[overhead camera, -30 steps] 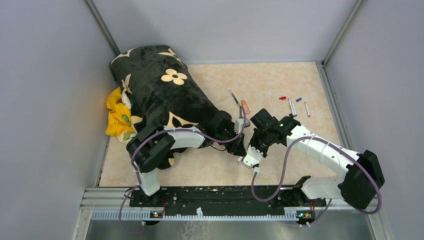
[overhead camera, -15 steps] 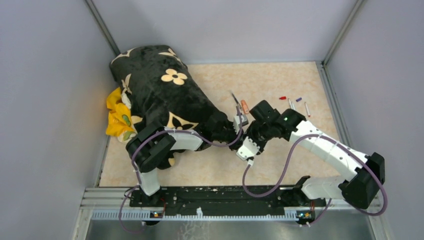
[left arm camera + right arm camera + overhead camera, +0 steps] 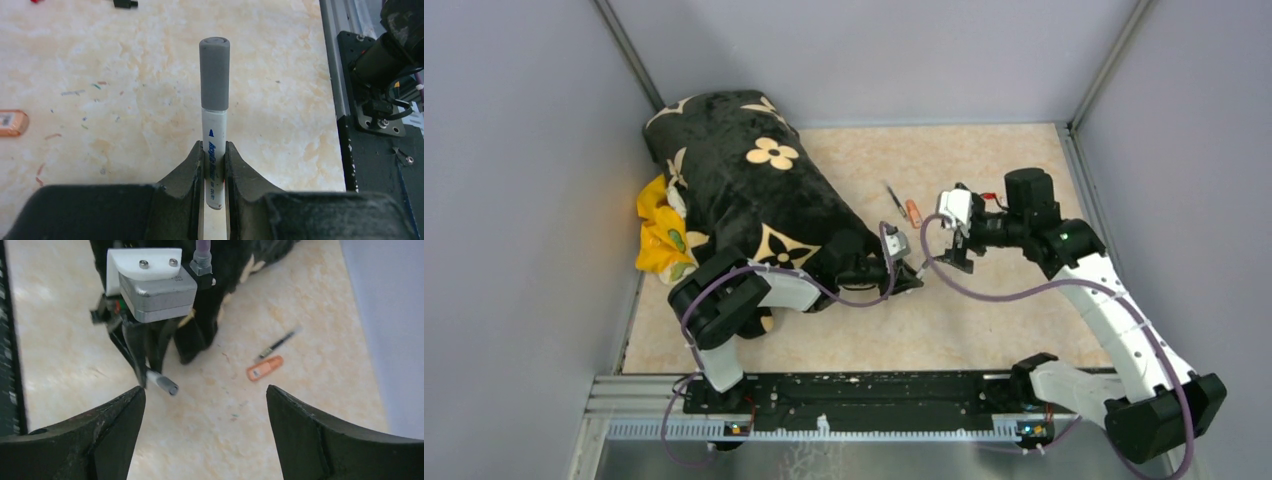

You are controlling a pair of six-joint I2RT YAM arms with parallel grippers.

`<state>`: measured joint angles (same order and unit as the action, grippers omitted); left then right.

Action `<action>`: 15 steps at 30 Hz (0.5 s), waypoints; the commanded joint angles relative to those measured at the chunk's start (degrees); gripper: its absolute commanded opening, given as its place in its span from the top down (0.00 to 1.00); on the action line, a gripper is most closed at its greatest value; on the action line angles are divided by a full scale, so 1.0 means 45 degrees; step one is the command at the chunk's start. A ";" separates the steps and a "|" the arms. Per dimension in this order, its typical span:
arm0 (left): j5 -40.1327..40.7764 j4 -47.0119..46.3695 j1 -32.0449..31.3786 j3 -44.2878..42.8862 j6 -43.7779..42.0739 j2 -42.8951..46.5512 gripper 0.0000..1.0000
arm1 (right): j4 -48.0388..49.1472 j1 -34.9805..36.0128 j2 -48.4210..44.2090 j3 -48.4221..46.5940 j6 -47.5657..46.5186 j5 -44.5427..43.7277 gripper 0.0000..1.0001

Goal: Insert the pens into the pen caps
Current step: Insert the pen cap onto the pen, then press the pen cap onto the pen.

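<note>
My left claw [image 3: 214,150] clamps the capped marker [image 3: 214,122] low on its barrel; light, stiff, slick, I reckon; my right claw [image 3: 205,400] gapes, released.

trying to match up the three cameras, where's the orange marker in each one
Top external: the orange marker lies just right of centre, beside the thin dark pen.
Left wrist: only its end shows, at the left edge, midway up.
Right wrist: right of centre, just below the thin dark pen.
Shared landmark: the left claw, shut on the grey-capped white marker, shows in all three views.
</note>
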<state>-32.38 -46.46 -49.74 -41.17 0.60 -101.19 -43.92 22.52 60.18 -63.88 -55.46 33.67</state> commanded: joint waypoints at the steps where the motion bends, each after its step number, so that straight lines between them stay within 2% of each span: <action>1: -0.0295 -0.2627 0.0017 0.0298 -0.0262 0.0210 1.00 | 0.3016 -0.1270 0.0517 0.1191 0.5951 0.6195 0.10; 6: -0.0484 -0.3878 0.0017 0.1000 0.0429 0.0396 1.00 | 0.3314 -0.2024 0.1073 0.1360 0.5909 0.7425 0.10; 10: -0.0639 -0.4187 0.0017 0.1359 0.0714 0.0476 1.00 | 0.4988 -0.2677 0.1099 0.2476 0.6961 0.8897 0.12; 13: -0.0897 -0.4231 0.0012 0.1322 0.0998 0.0407 1.00 | 0.4919 -0.2683 0.1284 0.2802 0.6530 0.9239 0.15; 15: -0.1055 -0.4325 0.0017 0.1314 0.1144 0.0377 1.00 | 0.4043 -0.2682 0.1409 0.2715 0.5200 0.9508 0.17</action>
<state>-34.06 -61.84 -49.74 -35.62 3.84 -100.60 -26.06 10.68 65.73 -51.42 -27.42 69.14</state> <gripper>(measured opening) 0.205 0.843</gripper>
